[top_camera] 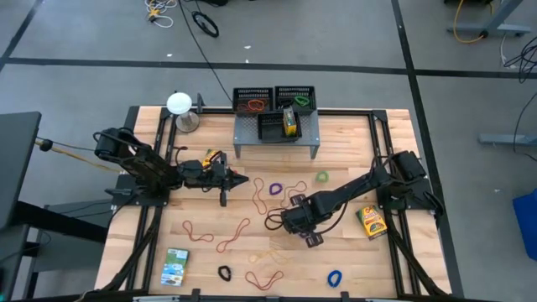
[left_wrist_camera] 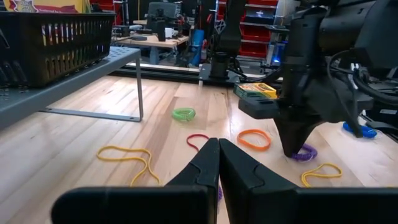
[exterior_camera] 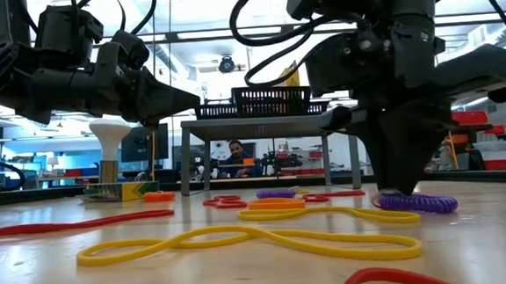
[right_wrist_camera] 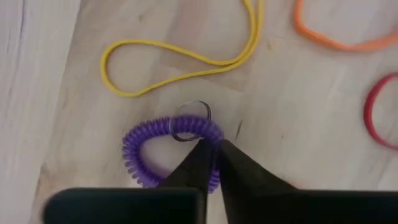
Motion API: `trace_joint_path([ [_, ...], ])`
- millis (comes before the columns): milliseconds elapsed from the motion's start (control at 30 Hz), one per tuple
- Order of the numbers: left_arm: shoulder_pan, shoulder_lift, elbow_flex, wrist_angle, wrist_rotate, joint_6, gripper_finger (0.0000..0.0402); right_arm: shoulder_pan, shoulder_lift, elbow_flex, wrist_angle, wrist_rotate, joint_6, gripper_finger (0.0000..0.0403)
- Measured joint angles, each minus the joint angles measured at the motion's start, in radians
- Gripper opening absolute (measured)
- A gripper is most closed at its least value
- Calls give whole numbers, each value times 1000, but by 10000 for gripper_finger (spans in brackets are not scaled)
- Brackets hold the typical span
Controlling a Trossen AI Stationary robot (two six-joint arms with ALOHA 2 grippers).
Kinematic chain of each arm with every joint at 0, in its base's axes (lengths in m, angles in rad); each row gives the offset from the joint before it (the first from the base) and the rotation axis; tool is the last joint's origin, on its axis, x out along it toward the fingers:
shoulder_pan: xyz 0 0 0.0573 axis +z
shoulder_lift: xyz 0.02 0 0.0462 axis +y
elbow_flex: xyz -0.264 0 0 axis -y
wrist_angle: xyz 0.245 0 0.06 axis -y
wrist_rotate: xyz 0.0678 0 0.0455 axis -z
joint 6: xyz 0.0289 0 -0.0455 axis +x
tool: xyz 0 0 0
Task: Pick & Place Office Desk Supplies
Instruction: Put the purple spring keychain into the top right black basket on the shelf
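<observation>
A purple coiled loop with a small metal ring lies flat on the wooden table, right of centre. My right gripper points down at it from above and is shut on its rim; it also shows in the low view. My left gripper hangs level above the table's left half, shut and empty, pointing toward the right. Loose rubber bands lie around: yellow, orange, red. A yellow-green box lies at the right. My right gripper pinches the coil's rim between its two fingertips, next to the metal ring. The fingers come from above, pointing almost straight down, and lie across the coil's strand. The coil rests flat on the table.
A grey perforated shelf stands at the far middle with black mesh trays on it. A white ball on a stand is at the far left. A green-white box, a black loop and a blue loop lie near the front edge.
</observation>
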Motion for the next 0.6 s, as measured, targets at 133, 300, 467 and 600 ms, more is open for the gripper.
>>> trace_joint_path([
  [133, 0, 0, 0, 0, 0, 0, 12, -31, -25, -2, -15, -1, 93, 17],
  [300, 0, 0, 0, 0, 0, 0, 12, -61, -54, -2, 13, 4, 201, 20],
  [467, 0, 0, 0, 0, 0, 0, 12, -104, -56, -10, 33, 121, 504, 7],
  [600, 0, 0, 0, 0, 0, 0, 12, -142, -56, -39, 30, 181, 671, 16],
])
